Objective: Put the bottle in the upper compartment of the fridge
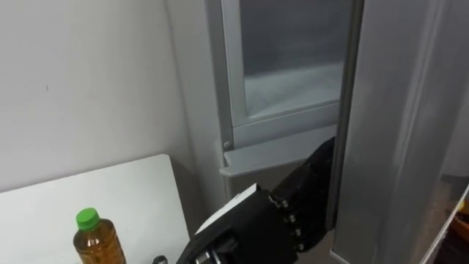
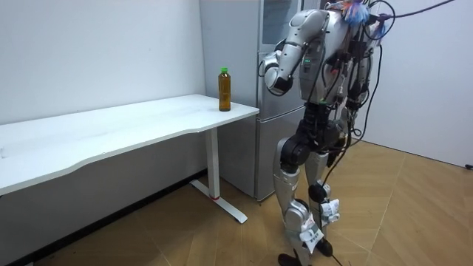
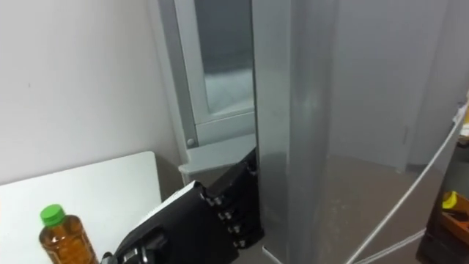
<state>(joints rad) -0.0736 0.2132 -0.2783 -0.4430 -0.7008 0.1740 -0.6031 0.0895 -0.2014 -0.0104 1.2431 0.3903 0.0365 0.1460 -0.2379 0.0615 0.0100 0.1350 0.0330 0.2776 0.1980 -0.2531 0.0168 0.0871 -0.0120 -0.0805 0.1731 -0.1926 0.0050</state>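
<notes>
Ana: Closest, at bottom centre, is the left robot hand [image 1: 297, 209]. It is black, hard-shelled and blocky, with a row of small pale studs across it.

Ben: Open or closed?

Ana: I cannot tell. Its far end passes behind the upright edge of the door [image 1: 396, 125], so whatever it may have hold of is hidden.

Ben: What is the door like?

Ana: Flat grey metal, smooth with a dull sheen, taking up the right of the frame. To its left, at upper centre, the fridge [image 1: 231, 88] shows a grey frame round the open inside of the upper compartment, with a narrow ledge beneath.

Ben: And the bottle [image 1: 97, 246]?

Ana: It is at lower left, on the desk [image 1: 124, 187], apart from the robot hand. It is round, clear plastic full of amber liquid, and its shoulders narrow to a bright green cap [image 1: 87, 217].

Ben: Which way does it point?

Ana: It stands upright, long axis vertical, cap on top. In the room view it is near the desk's corner beside the fridge, away from the wall [image 1: 88, 81].

Ben: What about the surfaces?

Ana: The desk is a smooth white slab with a rounded corner and the wall is matt white. The floor [image 2: 185, 244] is wood planks, and the robot stands upright on it before the fridge.
</notes>
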